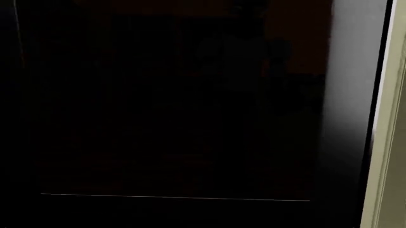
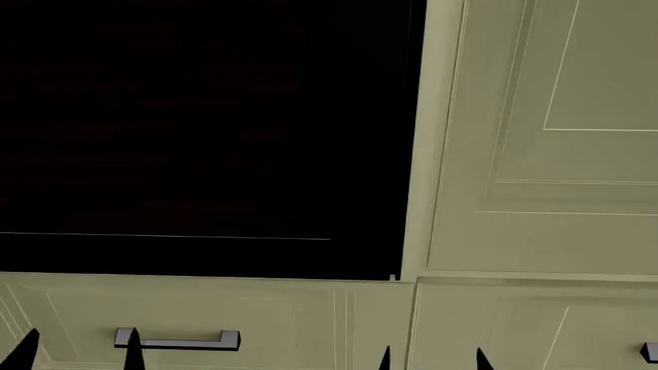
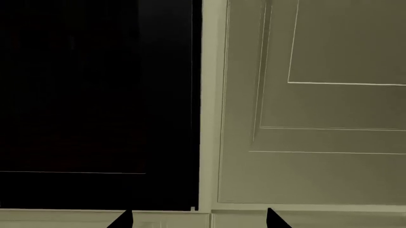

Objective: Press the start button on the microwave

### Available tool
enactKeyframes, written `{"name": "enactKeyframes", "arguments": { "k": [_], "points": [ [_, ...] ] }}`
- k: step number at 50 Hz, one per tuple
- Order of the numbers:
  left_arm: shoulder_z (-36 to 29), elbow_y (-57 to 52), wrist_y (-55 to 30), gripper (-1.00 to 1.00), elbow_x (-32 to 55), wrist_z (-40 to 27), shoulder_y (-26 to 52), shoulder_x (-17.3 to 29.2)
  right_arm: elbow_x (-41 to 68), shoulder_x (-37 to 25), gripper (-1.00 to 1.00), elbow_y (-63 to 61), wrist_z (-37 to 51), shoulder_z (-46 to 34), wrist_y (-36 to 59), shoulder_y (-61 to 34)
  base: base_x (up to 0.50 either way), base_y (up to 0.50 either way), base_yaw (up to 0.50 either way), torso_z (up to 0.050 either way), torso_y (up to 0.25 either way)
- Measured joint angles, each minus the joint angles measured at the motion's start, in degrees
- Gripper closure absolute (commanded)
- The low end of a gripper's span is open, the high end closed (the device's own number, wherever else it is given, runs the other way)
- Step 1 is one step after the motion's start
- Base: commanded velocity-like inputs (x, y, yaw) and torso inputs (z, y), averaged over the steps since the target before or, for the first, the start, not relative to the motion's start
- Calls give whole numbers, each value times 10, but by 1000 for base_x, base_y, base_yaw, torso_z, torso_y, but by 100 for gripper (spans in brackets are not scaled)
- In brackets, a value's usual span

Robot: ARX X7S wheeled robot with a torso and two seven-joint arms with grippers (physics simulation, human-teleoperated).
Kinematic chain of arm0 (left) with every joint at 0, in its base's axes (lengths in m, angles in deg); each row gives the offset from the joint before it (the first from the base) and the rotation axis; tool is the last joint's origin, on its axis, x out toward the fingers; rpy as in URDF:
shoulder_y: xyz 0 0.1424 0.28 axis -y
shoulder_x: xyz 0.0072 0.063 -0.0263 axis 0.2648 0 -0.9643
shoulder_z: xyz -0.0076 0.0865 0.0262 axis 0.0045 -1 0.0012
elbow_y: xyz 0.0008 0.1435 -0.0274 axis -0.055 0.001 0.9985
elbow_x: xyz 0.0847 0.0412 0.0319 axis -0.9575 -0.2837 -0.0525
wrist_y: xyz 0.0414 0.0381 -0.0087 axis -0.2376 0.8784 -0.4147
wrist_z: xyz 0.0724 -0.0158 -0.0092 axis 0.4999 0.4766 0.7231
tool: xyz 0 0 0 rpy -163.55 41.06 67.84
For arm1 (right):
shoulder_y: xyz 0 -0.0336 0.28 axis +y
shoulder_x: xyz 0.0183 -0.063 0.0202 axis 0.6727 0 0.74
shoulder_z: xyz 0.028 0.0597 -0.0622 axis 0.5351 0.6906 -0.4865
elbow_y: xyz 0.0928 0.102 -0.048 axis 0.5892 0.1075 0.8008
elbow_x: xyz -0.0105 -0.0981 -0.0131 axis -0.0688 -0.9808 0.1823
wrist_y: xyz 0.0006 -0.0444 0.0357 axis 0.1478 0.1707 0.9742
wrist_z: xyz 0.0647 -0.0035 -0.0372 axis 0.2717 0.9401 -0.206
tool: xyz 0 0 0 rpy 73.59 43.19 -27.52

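Pretty dark shot: the microwave (image 2: 196, 131) is a big black box set into cream cabinets (image 2: 545, 154), with a drawer and its metal handle (image 2: 177, 338) right below. No worktop showing to place it by. Both claws are spread open, only the tips poking in: left claw (image 2: 77, 348), right claw (image 2: 432, 358). Neither touches the microwave.
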Motion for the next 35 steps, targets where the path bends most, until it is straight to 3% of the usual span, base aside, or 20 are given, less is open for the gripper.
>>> {"name": "enactKeyframes", "arguments": {
  "k": [11,35],
  "points": [
    [17,-136,170,-100,30,-12,-32,3,-8,-11,-100,-37,18,-7,-19,7,0,0,0,0,0],
    [16,-227,333,-100,65,-17,-69,23,-15,-34,-100,-106,42,-20,-8,8,0,0,0,0,0]
  ]
}}
